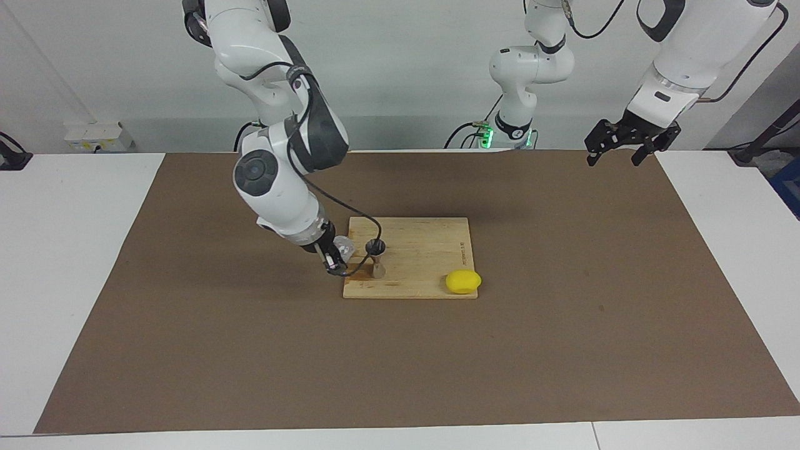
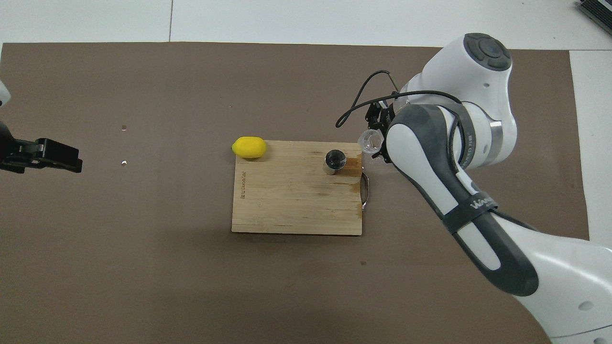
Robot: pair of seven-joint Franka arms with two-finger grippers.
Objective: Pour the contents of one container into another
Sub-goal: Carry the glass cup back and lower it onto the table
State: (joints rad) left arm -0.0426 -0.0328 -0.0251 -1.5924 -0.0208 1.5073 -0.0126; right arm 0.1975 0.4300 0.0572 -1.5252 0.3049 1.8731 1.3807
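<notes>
- Gripping a small clear cup point(image 1: 343, 246), the right gripper point(image 1: 333, 257) hung low at the cutting board's point(image 1: 425, 250) edge toward the right arm's end of the table, its fingers closed on the cup.
- Round, short and see-through, the cup point(image 2: 371, 140) showed as a pale glassy ring from overhead, tipped on a slant in the grip and just beside the board's corner.
- Standing upright on the board, the metal jigger point(image 1: 375, 257) had an hourglass shape, two cones joined at a narrow waist, with a dark open mouth point(image 2: 334, 158) facing up.
- Cup and jigger were close together but apart, the cup off to the side of the jigger toward the right arm's end.
- A darker, wet-looking patch point(image 2: 354, 164) marked the wood beside the jigger.
- A yellow lemon point(image 1: 463, 281) lay at the board's corner toward the left arm's end of the table, on the side farther from the robots.
- Board and lemon sat on a brown mat point(image 1: 562, 350) covering the white table point(image 1: 75, 206).
- Waiting well away, the left gripper point(image 1: 631, 145) hovered over the mat's corner near its own base, fingers spread wide and holding nothing.
</notes>
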